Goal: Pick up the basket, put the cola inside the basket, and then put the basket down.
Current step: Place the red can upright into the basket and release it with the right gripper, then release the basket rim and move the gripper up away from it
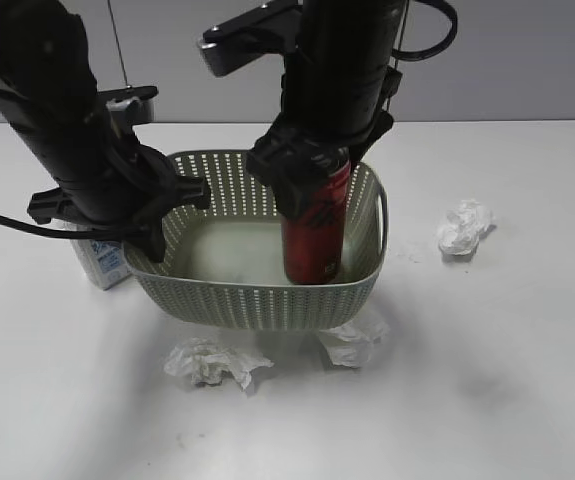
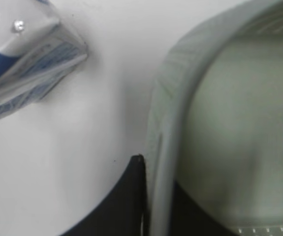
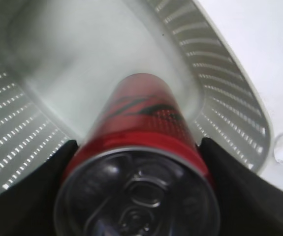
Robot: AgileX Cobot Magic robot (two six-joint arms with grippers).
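Note:
The pale green basket (image 1: 257,300) sits at the table's middle and seems held slightly off the surface. My left gripper (image 1: 162,225) is shut on its left wall; in the left wrist view the rim (image 2: 166,137) runs between my dark fingers (image 2: 153,196). My right gripper (image 1: 302,170) is shut on the red cola can (image 1: 315,235), upright inside the basket's right half, its base at or just above the floor. The right wrist view looks down on the can (image 3: 141,123), clamped between my fingers (image 3: 136,162), with the slotted basket wall (image 3: 220,98) around it.
A blue-and-white milk carton (image 1: 102,262) stands just left of the basket, also in the left wrist view (image 2: 28,69). Crumpled paper balls lie at the right (image 1: 464,228), front left (image 1: 212,362) and under the basket's front right corner (image 1: 355,340).

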